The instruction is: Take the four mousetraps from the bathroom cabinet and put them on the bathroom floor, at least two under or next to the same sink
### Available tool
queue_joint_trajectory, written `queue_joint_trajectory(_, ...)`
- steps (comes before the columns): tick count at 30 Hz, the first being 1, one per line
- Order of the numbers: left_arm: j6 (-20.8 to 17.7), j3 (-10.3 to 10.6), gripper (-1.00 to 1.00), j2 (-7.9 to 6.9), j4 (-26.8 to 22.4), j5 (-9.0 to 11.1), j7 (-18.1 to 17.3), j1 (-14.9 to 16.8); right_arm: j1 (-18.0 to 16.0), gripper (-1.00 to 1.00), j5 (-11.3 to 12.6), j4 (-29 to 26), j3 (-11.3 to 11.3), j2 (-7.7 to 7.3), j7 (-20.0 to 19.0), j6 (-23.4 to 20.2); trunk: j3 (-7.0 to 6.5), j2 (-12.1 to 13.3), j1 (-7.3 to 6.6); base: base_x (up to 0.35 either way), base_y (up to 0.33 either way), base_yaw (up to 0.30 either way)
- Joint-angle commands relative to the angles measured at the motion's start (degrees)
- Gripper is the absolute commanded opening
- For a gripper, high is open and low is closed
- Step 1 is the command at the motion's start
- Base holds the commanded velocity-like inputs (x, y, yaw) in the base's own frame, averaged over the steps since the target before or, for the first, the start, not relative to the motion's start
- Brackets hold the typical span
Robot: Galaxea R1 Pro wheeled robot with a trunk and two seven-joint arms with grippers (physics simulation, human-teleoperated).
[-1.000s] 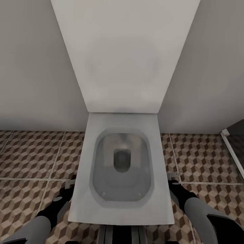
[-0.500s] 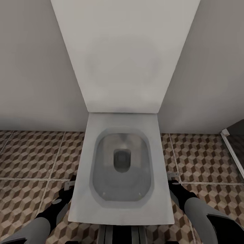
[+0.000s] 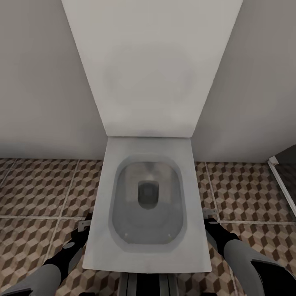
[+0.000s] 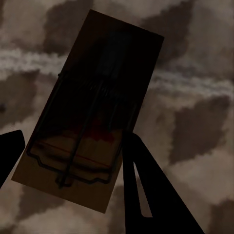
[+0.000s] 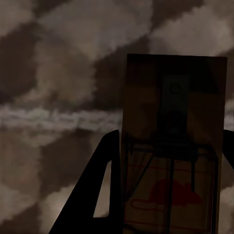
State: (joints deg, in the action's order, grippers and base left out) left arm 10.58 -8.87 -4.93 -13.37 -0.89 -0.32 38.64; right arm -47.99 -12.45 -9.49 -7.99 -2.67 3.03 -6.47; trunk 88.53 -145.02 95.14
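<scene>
Two mousetraps, one in the left pincer (image 4: pixel 73 165), one in the right pincer (image 5: pixel 170 195), showed dimly, the right one cut off, above bathroom floor (image 3: pixel 37 189).

The head camera looks steeply down from above onto a white toilet (image 3: pixel 146 205) against the wall, with the cube-patterned bathroom floor (image 3: pixel 37 189) on either side and both arms at the lower corners. Each wrist camera sits very close to that same tiled floor, facing it along dark fingers (image 4: pixel 146 195): the left onto one mousetrap (image 4: pixel 87 112), the right onto another mousetrap (image 5: pixel 173 146). All three views share the floor.
</scene>
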Motion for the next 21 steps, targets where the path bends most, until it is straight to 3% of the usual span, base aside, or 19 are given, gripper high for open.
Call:
queue_joint_trajectory(1,0.2,-0.2,-1.00,0.01,0.1,-0.1,0.0,0.0,0.0,-1.00,-0.6,-0.1,-0.4,0.03,0.0,-0.3,0.03,0.0,-0.01,0.000,0.000,0.000)
queue_joint_trajectory(21,0.2,-0.2,-1.00,0.11,1.8,-0.1,0.1,0.0,0.0,-1.00,-0.6,-0.1,-0.4,0.03,0.0,-0.3,0.03,0.0,-0.01,0.000,0.000,0.000)
